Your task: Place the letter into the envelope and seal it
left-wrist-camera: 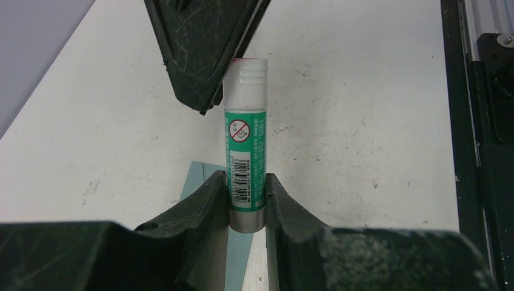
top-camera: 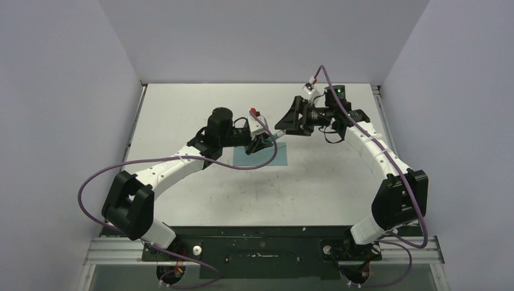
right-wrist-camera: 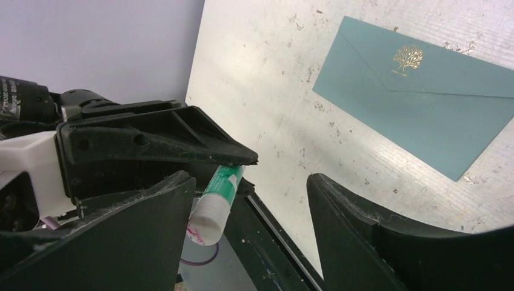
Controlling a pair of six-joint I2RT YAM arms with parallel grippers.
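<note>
Left fingers [left-wrist-camera: 245,182] clamped on a green-and-white glue stick [left-wrist-camera: 245,148], held over the far edge of the envelope [right-wrist-camera: 424,103]. Right fingers [right-wrist-camera: 250,179] spread wide apart, gripping nothing, one finger just beside the stick's white end. Teal envelope lies flat on the bench [right-wrist-camera: 254,73], flap folded down, gold tree emblem facing up.

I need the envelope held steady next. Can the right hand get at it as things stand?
Probably yes. The right hand is open, and the envelope lies flat with nothing on it. Only the left hand, gripping the glue stick, hangs over one edge.
</note>
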